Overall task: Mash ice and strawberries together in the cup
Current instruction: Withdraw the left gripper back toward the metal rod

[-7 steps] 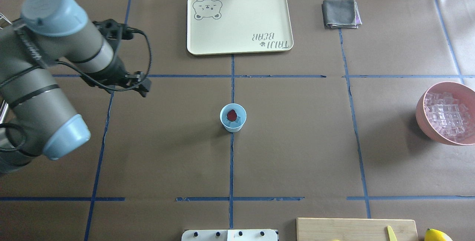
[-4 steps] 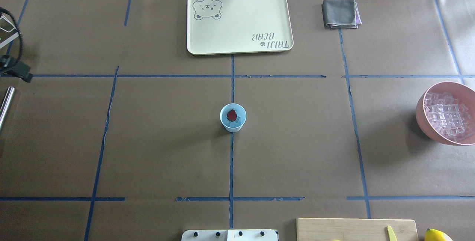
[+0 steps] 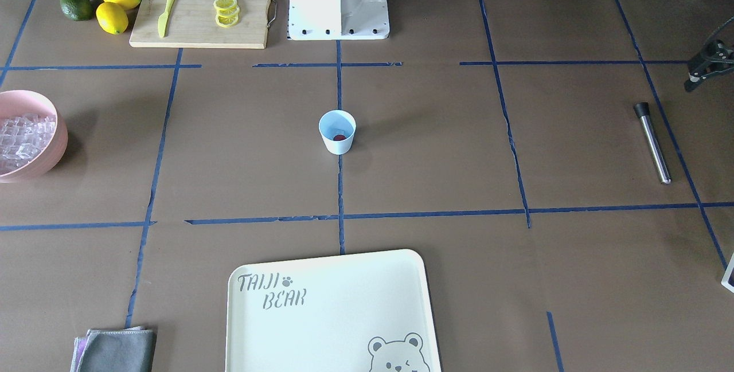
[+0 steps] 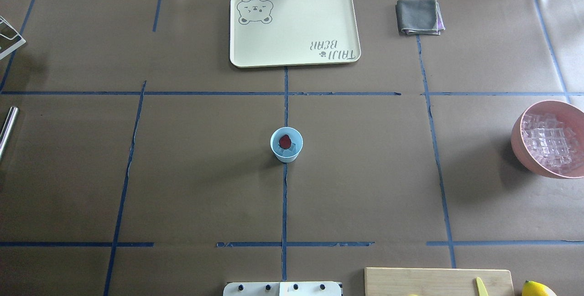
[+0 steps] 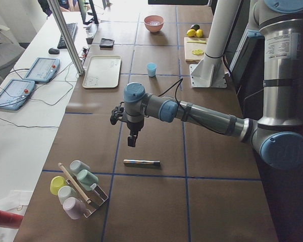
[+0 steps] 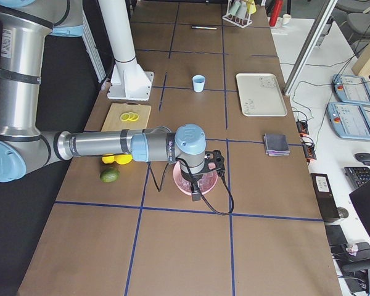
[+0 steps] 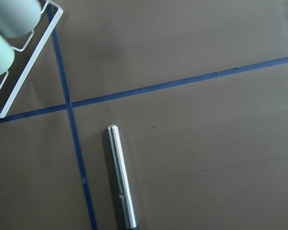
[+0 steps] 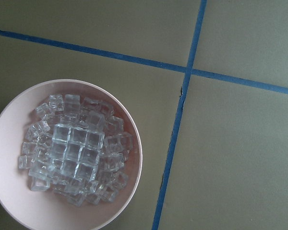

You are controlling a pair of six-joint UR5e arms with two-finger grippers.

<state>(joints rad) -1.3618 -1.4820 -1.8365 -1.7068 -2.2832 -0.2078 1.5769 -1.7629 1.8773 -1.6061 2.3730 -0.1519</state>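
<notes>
The cup (image 4: pixel 286 144) stands at the middle of the counter (image 4: pixel 191 182), with the strawberry (image 4: pixel 285 140) whole on the ice (image 4: pixel 288 151) inside. The rod (image 3: pixel 652 143) lies flat far to the robot's left, its long axis running from the robot towards the operators. The left pincer (image 5: pixel 132 138) hangs well above it. The right pincer (image 6: pixel 196 194) is far off over the bowl (image 8: pixel 7 182). I cannot tell how wide either pincer is.

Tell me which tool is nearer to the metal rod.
Left. The left tool hangs well above the rod. The right tool is far from it, over the pink bowl.
</notes>
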